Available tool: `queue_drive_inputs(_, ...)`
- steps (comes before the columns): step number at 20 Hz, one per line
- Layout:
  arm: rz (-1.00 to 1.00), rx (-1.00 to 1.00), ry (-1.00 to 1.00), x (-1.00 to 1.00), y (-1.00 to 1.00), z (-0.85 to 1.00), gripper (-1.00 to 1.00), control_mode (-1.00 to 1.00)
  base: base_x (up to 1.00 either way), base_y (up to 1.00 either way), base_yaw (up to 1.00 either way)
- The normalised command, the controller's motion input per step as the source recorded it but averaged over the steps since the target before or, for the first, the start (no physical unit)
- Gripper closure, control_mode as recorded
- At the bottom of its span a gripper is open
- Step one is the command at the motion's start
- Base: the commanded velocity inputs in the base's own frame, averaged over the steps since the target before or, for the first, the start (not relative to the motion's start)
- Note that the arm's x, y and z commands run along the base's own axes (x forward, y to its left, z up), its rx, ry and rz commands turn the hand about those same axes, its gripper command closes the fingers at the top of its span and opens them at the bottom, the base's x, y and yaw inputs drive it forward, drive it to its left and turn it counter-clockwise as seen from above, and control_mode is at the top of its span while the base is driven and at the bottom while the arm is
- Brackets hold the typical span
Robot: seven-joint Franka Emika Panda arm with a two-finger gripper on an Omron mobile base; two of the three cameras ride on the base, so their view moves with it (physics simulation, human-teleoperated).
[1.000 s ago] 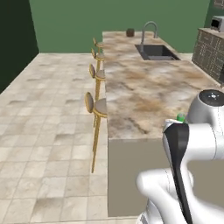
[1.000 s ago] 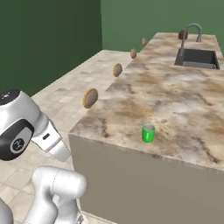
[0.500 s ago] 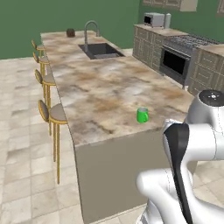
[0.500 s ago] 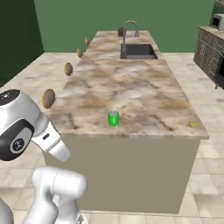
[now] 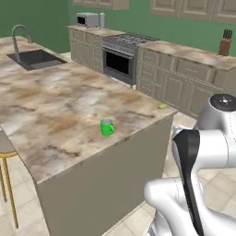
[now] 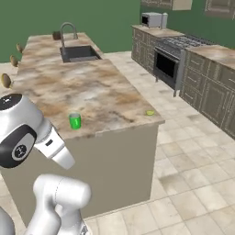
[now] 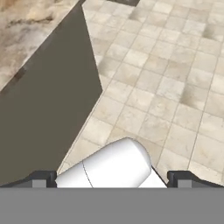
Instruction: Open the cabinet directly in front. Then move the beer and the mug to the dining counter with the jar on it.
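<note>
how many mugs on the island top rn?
1. The green mug stands upright on the marble dining counter, near the end closest to the robot, apart from the small yellow bit by the corner. Nothing seems hidden on the visible top.

arm (image 5: 203, 152) — glossy white rounded links; dark grey joint bands | fingertips (image 7: 43, 178) — small, dark

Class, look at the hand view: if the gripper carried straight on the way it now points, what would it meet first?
Most likely the tiled floor beside the dining counter. The open gripper points down at bare tiles, with the counter's beige side off to one side of its line. Depth is hard to judge, so this is an estimate.
</note>
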Motion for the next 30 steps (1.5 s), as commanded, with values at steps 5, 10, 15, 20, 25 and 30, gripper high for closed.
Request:
queue_drive_inputs(5,0.00,0.00,0.00,0.00,0.00,0.00,-1.00,1.00,0.07,-0.23,-0.54)
queue_drive_inputs(10,0.00,0.00,0.00,0.00,0.00,0.00,-1.00,1.00,0.29,-0.21,-0.44)
queue_drive_inputs(15,0.00,0.00,0.00,0.00,0.00,0.00,-1.00,1.00,0.49,-0.21,-0.35)
queue_drive_inputs(20,0.00,0.00,0.00,0.00,0.00,0.00,-1.00,1.00,0.69,-0.21,-0.18)
queue_drive_inputs(25,0.00,0.00,0.00,0.00,0.00,0.00,-1.00,1.00,0.86,-0.22,-0.08)
queue_drive_inputs(30,0.00,0.00,0.00,0.00,0.00,0.00,-1.00,1.00,0.89,-0.22,-0.07)
